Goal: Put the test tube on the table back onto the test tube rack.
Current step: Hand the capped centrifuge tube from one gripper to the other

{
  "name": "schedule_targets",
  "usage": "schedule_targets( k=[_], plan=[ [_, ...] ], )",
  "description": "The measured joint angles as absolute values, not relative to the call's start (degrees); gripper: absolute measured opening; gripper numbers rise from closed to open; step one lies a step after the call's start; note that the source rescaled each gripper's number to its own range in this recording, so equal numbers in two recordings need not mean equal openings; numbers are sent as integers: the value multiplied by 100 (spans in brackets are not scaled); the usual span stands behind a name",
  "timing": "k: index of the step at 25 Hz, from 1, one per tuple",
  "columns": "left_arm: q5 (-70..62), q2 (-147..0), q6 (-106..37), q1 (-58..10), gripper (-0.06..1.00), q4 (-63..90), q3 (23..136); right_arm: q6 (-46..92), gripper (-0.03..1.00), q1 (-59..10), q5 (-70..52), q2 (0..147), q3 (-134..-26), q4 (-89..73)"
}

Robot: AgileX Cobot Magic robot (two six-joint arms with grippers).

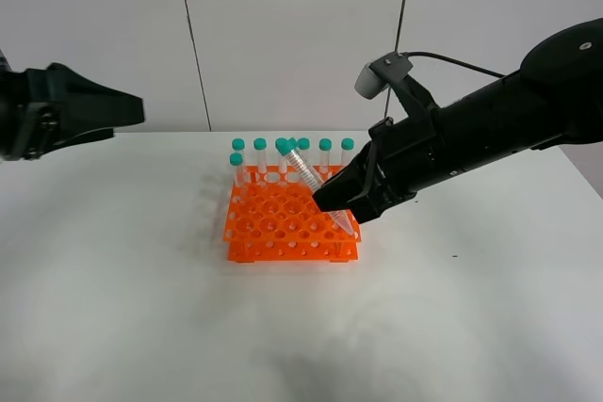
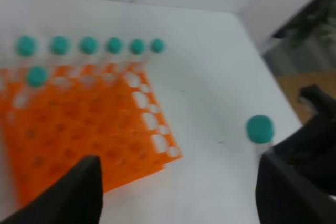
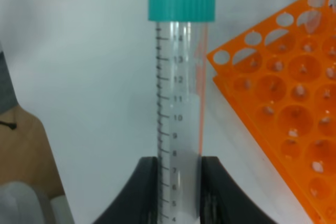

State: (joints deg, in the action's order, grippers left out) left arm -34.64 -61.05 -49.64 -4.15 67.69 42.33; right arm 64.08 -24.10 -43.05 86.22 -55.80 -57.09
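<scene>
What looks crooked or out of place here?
One clear plastic test tube with a teal cap leans over the orange plastic rack, pinched in the black right gripper. The other seven tubes stand straight in it.

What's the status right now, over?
Right tool shut on test tube, held tilted by rack right edge. Left tool open, empty, well clear. Seven tubes stand at back; front holes free.

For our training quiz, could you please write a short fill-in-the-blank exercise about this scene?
1. The right hand is shut on the test tube, tilted near the ___ rack.
2. The left hand is ___ and holds nothing.
3. ___ other tubes stand in the rack.
Missing words: orange; open; seven.
</scene>
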Motion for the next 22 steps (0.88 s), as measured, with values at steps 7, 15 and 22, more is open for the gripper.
schedule_targets(
  k=[7, 15, 22],
  plan=[
    [-2793, -7246, -6303, -1660, 100, 8682, 4233, 6408, 2, -2410, -4420, 8622, -5580, -5801],
    [-2676, -7961, -7245, -2310, 100, 9822, 4275, 6408, 2, -2410, -4534, 8622, -5580, -5814],
    [-2741, -8022, -7286, -2341, 100, 9886, 4463, 6408, 2, -2410, -4729, 8622, -5580, -5834]
  ],
)
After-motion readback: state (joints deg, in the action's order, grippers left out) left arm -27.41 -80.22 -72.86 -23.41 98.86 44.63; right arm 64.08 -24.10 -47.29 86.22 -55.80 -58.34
